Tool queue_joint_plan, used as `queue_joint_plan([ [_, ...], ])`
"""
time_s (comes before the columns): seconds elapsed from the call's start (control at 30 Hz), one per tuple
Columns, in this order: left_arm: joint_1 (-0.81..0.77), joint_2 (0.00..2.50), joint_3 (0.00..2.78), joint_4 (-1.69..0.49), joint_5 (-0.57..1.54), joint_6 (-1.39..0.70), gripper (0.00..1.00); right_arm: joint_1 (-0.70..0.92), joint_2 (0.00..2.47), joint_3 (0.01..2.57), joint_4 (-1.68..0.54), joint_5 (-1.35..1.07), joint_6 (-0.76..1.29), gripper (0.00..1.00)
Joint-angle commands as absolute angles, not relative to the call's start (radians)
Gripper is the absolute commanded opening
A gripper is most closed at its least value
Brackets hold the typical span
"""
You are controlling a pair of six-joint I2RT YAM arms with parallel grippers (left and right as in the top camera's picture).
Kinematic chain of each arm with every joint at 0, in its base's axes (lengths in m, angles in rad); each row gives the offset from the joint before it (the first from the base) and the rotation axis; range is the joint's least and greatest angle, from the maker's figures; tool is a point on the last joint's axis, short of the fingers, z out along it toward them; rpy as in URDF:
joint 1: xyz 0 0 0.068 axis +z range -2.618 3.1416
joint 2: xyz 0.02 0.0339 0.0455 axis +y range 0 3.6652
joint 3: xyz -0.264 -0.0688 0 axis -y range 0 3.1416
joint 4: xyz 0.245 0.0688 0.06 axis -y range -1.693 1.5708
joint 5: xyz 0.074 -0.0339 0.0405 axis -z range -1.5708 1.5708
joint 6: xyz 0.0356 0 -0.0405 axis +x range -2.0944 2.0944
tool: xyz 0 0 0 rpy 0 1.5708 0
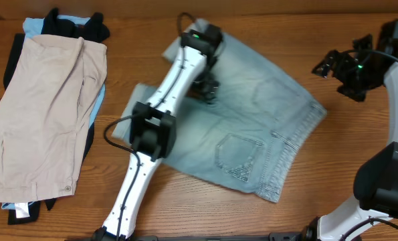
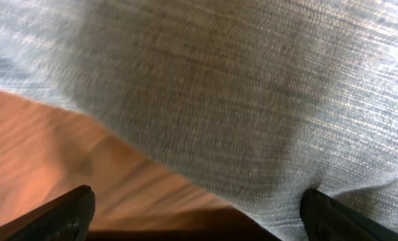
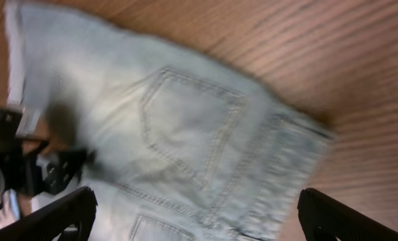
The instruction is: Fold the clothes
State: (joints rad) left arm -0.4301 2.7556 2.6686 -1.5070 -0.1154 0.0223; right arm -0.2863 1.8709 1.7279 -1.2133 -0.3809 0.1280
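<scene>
The faded light-blue denim shorts [image 1: 252,127] lie spread on the table, back pockets up. My left gripper [image 1: 207,86] is open and low over their upper left part; in the left wrist view the denim's edge runs slantwise between its fingertips [image 2: 199,217], with bare wood beside it. My right gripper [image 1: 327,65] is open and raised above the table at the right, clear of the shorts; its view looks down on a stitched pocket [image 3: 185,127] between its fingertips [image 3: 199,214]. Beige shorts [image 1: 45,114] top a pile of black and sky-blue garments at the left.
The wooden table [image 1: 359,154] is bare to the right of the shorts and along the front. The left arm's body [image 1: 152,134] crosses over the shorts' left edge. The garment pile takes up the left side.
</scene>
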Motion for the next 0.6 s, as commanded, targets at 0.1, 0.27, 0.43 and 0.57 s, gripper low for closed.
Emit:
queue_joint_plan([
  [0.1, -0.324, 2.839, 2.616, -1.674, -0.183, 0.004, 1.00, -0.183, 1.860, 1.753, -1.159, -0.258, 0.264, 1.00],
  [0.27, -0.290, 2.831, 2.622, -1.691, -0.163, 0.004, 1.00, -0.119, 1.860, 1.753, -1.142, -0.258, 0.294, 1.00],
  [0.43, -0.282, 2.765, 2.654, -1.691, -0.163, 0.023, 1.00, -0.089, 1.859, 1.753, -1.174, -0.259, 0.294, 1.00],
  [0.57, -0.282, 2.649, 2.690, -1.690, -0.163, 0.022, 1.00, -0.090, 1.847, 1.758, -1.231, -0.252, 0.321, 1.00],
])
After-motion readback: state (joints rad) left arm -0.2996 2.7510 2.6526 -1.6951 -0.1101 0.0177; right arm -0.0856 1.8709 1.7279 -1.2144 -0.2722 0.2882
